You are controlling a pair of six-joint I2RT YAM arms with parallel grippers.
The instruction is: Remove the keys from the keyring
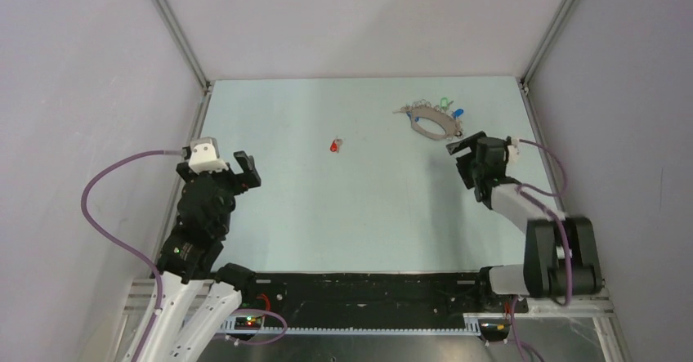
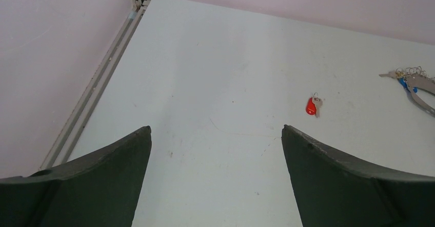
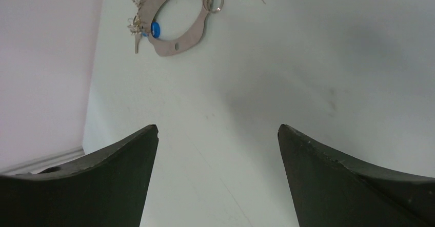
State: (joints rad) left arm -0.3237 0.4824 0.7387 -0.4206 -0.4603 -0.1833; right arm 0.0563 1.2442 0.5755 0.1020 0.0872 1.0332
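Observation:
The keyring (image 1: 441, 117), a grey-beige oval loop, lies flat at the far right of the table. Small keys with a green tag (image 1: 444, 100) and a blue tag (image 1: 458, 113) hang along its far rim. One loose key with a red tag (image 1: 336, 145) lies near the table's middle. My right gripper (image 1: 462, 159) is open and empty, just on the near side of the keyring. In the right wrist view the keyring (image 3: 177, 46) lies ahead of the open gripper (image 3: 218, 128). My left gripper (image 1: 225, 166) is open and empty at the left; its wrist view shows the red key (image 2: 311, 106) ahead to the right.
The pale green table (image 1: 327, 223) is walled by grey panels on the left, back and right. Metal frame rails (image 1: 196, 125) run along the side edges. A black strip (image 1: 368, 284) lies along the near edge between the arm bases. The keyring's edge shows in the left wrist view (image 2: 424, 84).

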